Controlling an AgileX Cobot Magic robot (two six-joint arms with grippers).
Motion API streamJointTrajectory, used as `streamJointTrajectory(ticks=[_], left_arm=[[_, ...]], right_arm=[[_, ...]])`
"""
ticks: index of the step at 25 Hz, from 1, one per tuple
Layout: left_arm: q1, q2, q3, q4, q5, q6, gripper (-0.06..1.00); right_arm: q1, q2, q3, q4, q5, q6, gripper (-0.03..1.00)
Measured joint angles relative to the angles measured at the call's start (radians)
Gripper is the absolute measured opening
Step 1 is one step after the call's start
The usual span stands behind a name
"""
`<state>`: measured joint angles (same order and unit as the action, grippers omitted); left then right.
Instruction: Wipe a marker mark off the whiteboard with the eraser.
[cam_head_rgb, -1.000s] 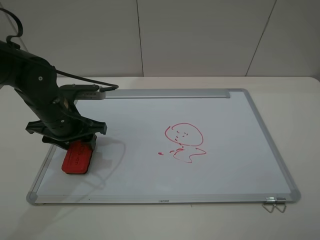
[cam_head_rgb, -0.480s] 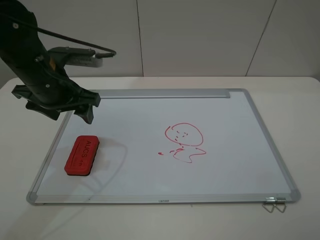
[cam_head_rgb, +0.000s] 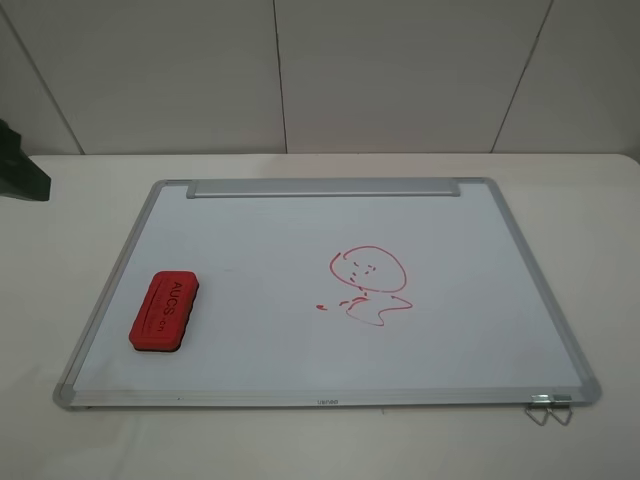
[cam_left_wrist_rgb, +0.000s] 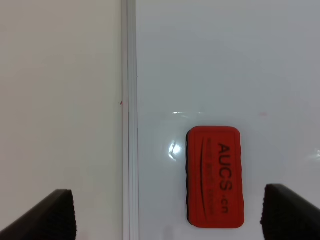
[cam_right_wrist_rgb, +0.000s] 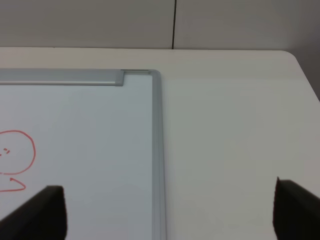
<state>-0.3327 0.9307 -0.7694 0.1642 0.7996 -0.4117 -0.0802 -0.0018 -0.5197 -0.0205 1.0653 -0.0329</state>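
The red eraser lies flat on the left part of the whiteboard, lettering up, with nothing holding it. In the left wrist view the eraser sits between and beyond the widely spread fingers of my open left gripper, which touches nothing. My right gripper is open too, held out of the high view, well short of the board's far right corner. The marker mark is out of view: no small scribble crossed by a long stroke shows on the board.
A red round face doodle with loops under it sits right of the board's middle. The tray strip runs along the far edge. A wire clip lies at the near right corner. A dark arm part shows at the left edge.
My left gripper let go of the eraser, rose and drew back to the left, almost out of the high view. The eraser stays where it was set down.
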Motion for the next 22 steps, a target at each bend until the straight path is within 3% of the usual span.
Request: streamJointTrajectory(ticks=[7,13,22], left_arm=[[0.000,-0.364,0.083,-0.001,0.070,0.007,0.74],[0.000,-0.601,0.137,-0.041,0.164,0.136,0.74],[0.000,-0.785,0.230,-0.137,0.305,0.256,0.74]], right_arm=[[0.000,0.000,0.000,0.000,0.000,0.000,0.71],[0.000,0.000,0.000,0.000,0.000,0.000,0.71],[0.000,0.000,0.000,0.000,0.000,0.000,0.71]])
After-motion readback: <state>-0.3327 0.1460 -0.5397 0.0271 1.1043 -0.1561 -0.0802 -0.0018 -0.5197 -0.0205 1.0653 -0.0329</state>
